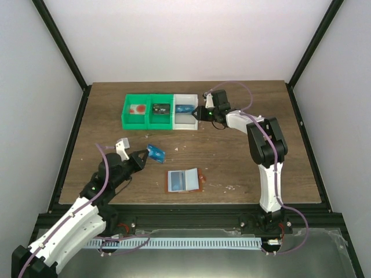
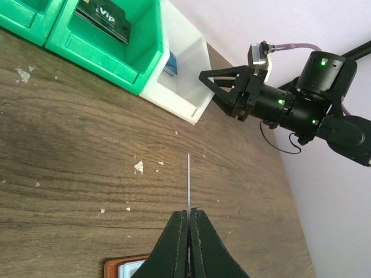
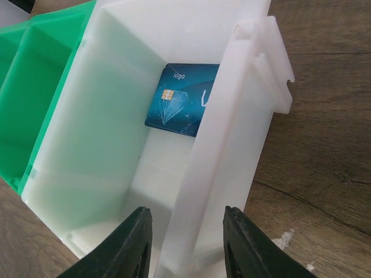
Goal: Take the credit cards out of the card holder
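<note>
Left arm (image 1: 69, 223) lay low, reaching forward and to the right from its base. Left gripper (image 1: 144, 156) was closed, its fingers (image 2: 174, 243) pressed together on a credit card (image 2: 188, 182) held edge-on and sticking out past the tips. Right arm (image 1: 268, 174) rose upright from its base, elbow high, forearm stretched away and leftward. Right gripper (image 1: 197, 114) pointed left, jaws parted with a clear gap. Both its fingers (image 3: 128, 246) showed in the wrist view.
</note>
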Available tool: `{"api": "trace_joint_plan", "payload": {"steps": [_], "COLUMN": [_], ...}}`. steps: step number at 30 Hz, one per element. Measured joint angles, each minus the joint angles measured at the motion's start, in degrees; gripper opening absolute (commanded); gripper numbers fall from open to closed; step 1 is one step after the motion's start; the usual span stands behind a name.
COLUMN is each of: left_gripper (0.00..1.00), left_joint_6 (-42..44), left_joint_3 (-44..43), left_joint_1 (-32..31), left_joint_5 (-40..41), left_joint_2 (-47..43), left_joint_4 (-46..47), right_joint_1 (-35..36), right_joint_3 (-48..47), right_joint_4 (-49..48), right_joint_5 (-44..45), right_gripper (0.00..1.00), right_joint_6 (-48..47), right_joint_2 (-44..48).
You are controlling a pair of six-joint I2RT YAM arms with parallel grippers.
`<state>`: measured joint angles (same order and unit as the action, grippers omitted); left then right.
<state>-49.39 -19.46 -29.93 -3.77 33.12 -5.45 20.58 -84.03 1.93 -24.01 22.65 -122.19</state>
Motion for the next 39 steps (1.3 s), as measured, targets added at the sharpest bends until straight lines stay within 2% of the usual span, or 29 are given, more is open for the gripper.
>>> {"api": "trace_joint_plan", "payload": {"steps": [7, 19, 24, 31, 34, 39], "left_gripper": [0.0, 0.0, 0.0, 0.0, 0.0, 0.0], "left_joint_6": [0.17, 0.11, 0.13, 0.11, 0.0, 0.0], "left_joint_3": [0.0, 0.61, 1.66, 1.18, 0.59, -2.43], "left_joint_1": [0.0, 0.0, 0.0, 0.02, 0.02, 0.0], "left_joint_5": [1.11, 2.23, 3.21, 5.22, 5.09, 4.59], "left_joint_2": [0.28, 2.14, 2.84, 8.87, 12.5, 20.65], "left_joint_4": [-0.66, 0.0, 1.31, 6.47, 10.12, 16.94], "right_joint_1": [0.28, 2.05, 4.31, 7.17, 7.45, 7.65], "right_joint_3": [0.35, 9.57, 14.08, 21.7, 22.95, 27.04], "right_joint_4": [1.09, 2.84, 2.86, 0.66, 0.2, -0.61], "right_joint_5": [0.94, 4.63, 6.36, 6.6, 6.4, 5.07], "right_gripper": [0.29, 0.27, 0.3, 0.32, 0.36, 0.56], "right_joint_6": [2.21, 9.49, 16.09, 26.12, 27.85, 29.7], "right_joint_2": [0.76, 8.68, 12.28, 17.73, 18.64, 21.84]}}
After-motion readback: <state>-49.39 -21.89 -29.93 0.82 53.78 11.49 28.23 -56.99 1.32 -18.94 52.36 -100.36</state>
